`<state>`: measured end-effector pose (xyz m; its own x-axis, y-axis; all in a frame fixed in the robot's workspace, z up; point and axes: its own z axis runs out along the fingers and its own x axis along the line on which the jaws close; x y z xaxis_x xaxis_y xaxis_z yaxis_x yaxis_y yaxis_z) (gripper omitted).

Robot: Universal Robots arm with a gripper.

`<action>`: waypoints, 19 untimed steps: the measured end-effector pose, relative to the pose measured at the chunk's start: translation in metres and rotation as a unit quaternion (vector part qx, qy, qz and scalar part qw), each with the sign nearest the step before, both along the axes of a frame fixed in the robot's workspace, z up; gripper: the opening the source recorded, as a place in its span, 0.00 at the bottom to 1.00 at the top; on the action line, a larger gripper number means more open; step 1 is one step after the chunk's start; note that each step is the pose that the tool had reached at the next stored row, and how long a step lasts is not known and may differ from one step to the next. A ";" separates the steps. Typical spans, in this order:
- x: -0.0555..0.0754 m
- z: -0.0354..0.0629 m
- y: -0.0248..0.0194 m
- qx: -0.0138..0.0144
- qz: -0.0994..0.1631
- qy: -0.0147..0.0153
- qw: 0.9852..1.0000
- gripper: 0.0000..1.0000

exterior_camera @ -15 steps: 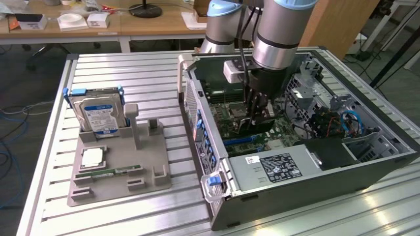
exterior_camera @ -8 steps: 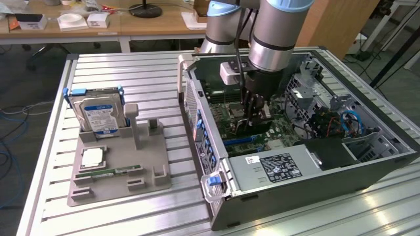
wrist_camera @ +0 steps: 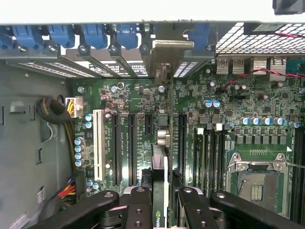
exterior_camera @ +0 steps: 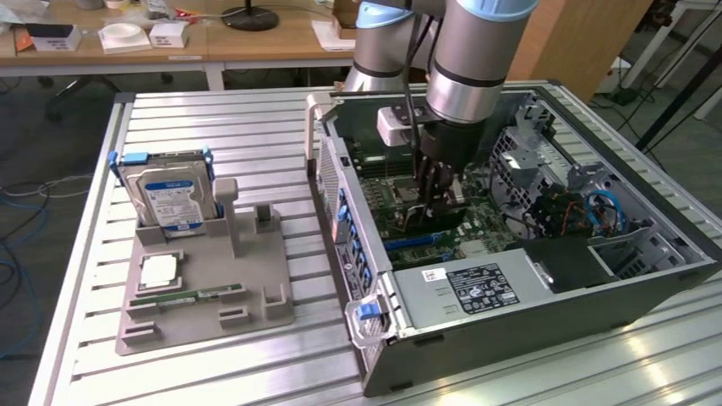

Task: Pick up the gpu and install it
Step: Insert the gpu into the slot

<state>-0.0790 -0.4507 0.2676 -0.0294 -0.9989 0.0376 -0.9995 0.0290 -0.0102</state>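
The gpu (wrist_camera: 159,176) appears edge-on in the wrist view as a thin green card standing upright over the motherboard (wrist_camera: 228,124). Its silver end bracket (wrist_camera: 172,45) is up against the case's rear slot openings. My gripper (wrist_camera: 164,202) is shut on the card, with one black finger (wrist_camera: 138,205) on each face. In the exterior view my gripper (exterior_camera: 438,199) reaches straight down into the open computer case (exterior_camera: 542,338), low over the board's expansion slots. The card's lower edge is hidden, so I cannot tell whether it sits in a slot.
A grey holder tray (exterior_camera: 203,313) stands at the exterior view's left on the slatted metal table (exterior_camera: 226,118). It carries a hard drive (exterior_camera: 169,194), a processor chip (exterior_camera: 158,269) and a memory stick (exterior_camera: 186,298). Inside the case are the power supply (exterior_camera: 474,288), cables (exterior_camera: 598,211) and the empty processor socket (wrist_camera: 255,186).
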 end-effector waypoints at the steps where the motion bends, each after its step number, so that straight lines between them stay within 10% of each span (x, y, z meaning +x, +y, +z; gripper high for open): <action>1: 0.000 -0.0006 0.0000 0.000 0.000 0.000 1.000 0.26; 19: 0.000 -0.0143 0.0009 0.000 0.000 0.000 1.000 0.26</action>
